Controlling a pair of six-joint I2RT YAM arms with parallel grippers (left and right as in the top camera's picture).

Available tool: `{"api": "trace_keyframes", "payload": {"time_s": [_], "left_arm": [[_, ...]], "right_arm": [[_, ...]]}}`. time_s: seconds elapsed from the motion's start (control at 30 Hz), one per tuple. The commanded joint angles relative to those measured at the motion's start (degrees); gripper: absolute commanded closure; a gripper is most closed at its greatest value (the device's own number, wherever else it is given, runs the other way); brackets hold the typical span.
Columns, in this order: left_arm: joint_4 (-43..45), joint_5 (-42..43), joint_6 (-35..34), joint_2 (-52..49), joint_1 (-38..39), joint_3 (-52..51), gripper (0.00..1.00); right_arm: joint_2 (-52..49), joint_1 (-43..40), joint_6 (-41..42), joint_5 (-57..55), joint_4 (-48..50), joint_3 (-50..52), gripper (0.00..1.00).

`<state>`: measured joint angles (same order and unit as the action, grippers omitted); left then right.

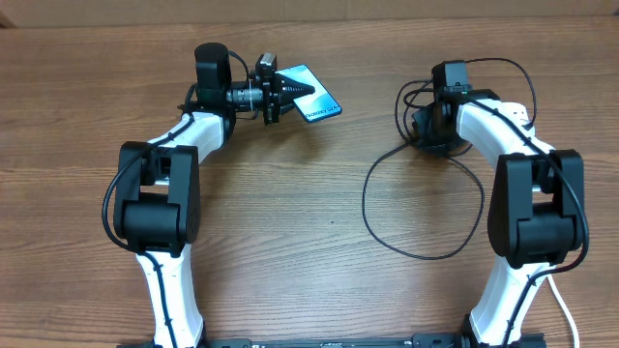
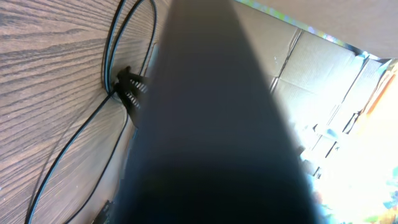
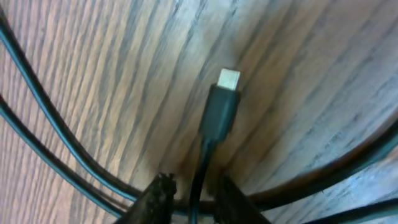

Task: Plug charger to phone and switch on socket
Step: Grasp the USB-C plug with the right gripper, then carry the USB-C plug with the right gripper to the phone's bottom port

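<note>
Where my left arm reaches toward the far side of the worktop (image 1: 290, 213), my left fingers (image 1: 295, 90) are clamped tight on the phone (image 1: 321, 104).
- The phone is held by one long side, up off the wood. Its light blue screen faces up and it points diagonally toward the middle of the worktop.
- In the left wrist view the phone (image 2: 205, 124) is a dark, blurred slab filling the middle of the frame. I cannot make out my own fingertips around it there.

Right side:
- My right arm (image 1: 522, 174) is bent over the far right part of the worktop, its wrist low over the wood.
- The charger (image 1: 366, 203) lies there as a thin black cable. One big loose loop spreads toward the near edge, and smaller coils are bunched under and beside the wrist.
- In the right wrist view the connector tip (image 3: 228, 79) lies flat on the wood grain. It has a pale metal end on a short black body and points away from me.
- My right fingers (image 3: 158, 196) stand narrow, one on each side of the cable just behind that black body.
- I cannot tell whether they pinch the cable or only bracket it.
- Other strands of the same cable curve past on both sides.

The phone and the connector tip are well apart, on opposite sides of the worktop.
</note>
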<state>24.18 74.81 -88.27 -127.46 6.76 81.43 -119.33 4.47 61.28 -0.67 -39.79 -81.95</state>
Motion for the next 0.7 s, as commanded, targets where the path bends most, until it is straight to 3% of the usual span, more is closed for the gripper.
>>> {"api": "trace_keyframes", "payload": {"time_s": [0.0,0.1,0.2,0.37,0.47,0.57,0.67], "left_arm": [[0.44,1.07,1.31,0.59,0.39,1.55,0.96],[0.44,1.11,1.31,0.59,0.39,1.55,0.96],[0.44,1.79,1.31,0.59,0.39,1.55,0.96],[0.44,2.10,1.25,0.59,0.37,1.55,0.96],[0.52,1.66,1.27,0.59,0.31,1.57,0.96],[6.14,3.52,1.29,0.39,-0.61,1.75,0.96],[7.80,4.74,1.49,0.37,-1.55,3.17,0.96]], "right_arm": [[-0.50,1.16,-0.24,-1.44,0.31,-0.61,0.83],[-0.50,1.38,-0.24,-3.39,0.28,-0.61,0.96],[-0.42,1.14,-1.62,-3.69,0.63,-0.68,0.96],[3.58,0.66,-14.47,-2.34,0.74,-4.20,0.96],[10.14,0.66,-23.93,9.62,0.46,-4.81,0.96],[15.17,0.61,-37.92,27.23,-1.79,-4.79,0.96],[18.32,0.85,-49.16,37.11,-9.79,-4.72,0.96]]}}
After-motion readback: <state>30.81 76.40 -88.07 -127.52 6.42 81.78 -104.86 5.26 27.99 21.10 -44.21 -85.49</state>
